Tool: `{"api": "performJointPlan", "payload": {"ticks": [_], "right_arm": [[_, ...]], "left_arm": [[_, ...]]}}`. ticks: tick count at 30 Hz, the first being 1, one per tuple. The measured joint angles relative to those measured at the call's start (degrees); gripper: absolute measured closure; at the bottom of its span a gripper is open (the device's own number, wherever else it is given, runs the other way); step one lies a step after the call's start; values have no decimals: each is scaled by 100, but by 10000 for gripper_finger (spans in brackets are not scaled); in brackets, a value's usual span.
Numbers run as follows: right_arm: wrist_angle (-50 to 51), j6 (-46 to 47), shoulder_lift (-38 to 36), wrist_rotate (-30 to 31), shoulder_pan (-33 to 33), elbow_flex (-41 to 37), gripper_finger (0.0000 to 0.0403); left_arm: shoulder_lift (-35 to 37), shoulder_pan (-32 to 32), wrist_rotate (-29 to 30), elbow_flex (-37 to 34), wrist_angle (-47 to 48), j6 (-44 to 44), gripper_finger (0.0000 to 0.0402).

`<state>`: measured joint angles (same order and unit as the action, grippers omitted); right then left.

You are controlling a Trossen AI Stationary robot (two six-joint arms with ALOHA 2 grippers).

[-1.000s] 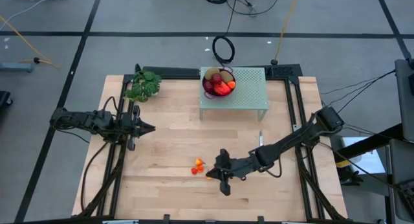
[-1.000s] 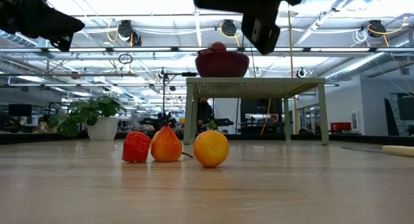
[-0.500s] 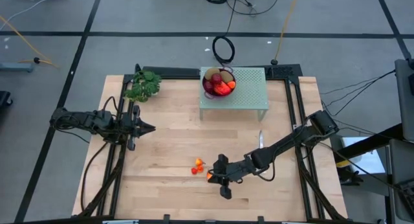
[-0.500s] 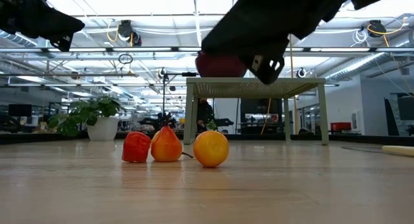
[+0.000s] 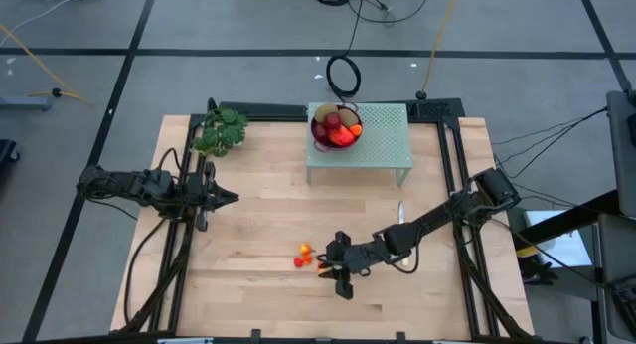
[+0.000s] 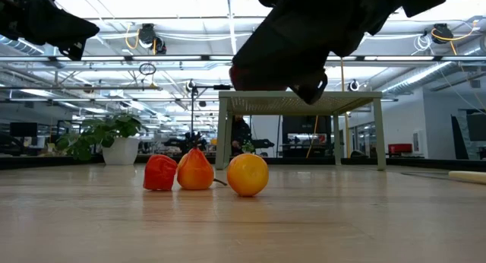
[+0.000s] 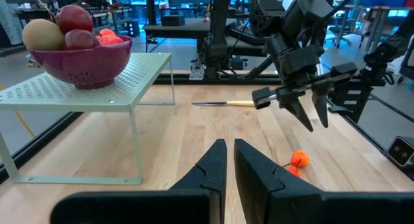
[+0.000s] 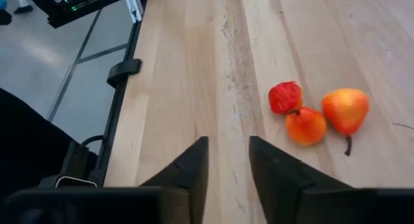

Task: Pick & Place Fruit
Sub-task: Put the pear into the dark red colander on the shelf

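I am looking down on a pale wooden table [image 5: 248,225] where a perforated pale-green metal stand [image 5: 383,145] is sitting at the far edge, carrying a dark magenta colander bowl [image 5: 335,133] that is holding an olive-brown kiwi [image 7: 43,33], two dark red round fruits [image 7: 75,18] and some orange-red pieces. A green leafy plant [image 5: 221,131] is standing in a white pot at the far left corner, and a yellow-handled knife [image 7: 223,103] is resting on the boards between the stand and the right arm. Nothing is standing between the loose fruit and the right gripper [image 5: 332,267], which is hanging just above and beside them on the near-middle of the table; its fingers [image 8: 187,166] are parted a little with only bare wood showing in the gap, so it is grasping nothing. Four tiny orange-red fruits [image 6: 201,172] are sitting on the boards, three of them clustered and touching: a crinkled red one [image 8: 285,97], a rounder orange one [image 8: 306,125] and a pear-shaped orange-yellow one with a short stem [image 8: 345,109]; the fourth, an orange one, is under the right gripper's fingertips. From table height three of them are standing in a row in front of the stand's legs. My left gripper [image 5: 227,197] is waiting over the left side of the table, well apart from the fruit, its fingers [image 7: 213,166] pressed almost together with nothing between them.
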<state>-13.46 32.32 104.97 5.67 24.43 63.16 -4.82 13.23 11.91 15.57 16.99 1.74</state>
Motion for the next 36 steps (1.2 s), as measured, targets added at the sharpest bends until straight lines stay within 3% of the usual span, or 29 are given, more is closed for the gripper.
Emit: {"api": "performJointPlan", "payload": {"ticks": [7, 15, 27, 36], "right_arm": [[17, -17, 0, -1, -5, 0, 236], [299, -171, 0, -2, -49, 0, 196], [488, -371, 3, 0, -197, -2, 186], [132, -328, 436, 8, -197, 0, 189]], "left_arm": [[0, -1, 0, 0, 78, 0, 369], [2, 0, 1, 0, 122, 0, 369], [2, -2, 1, 0, 122, 0, 369], [1, -2, 1, 0, 122, -2, 369]]}}
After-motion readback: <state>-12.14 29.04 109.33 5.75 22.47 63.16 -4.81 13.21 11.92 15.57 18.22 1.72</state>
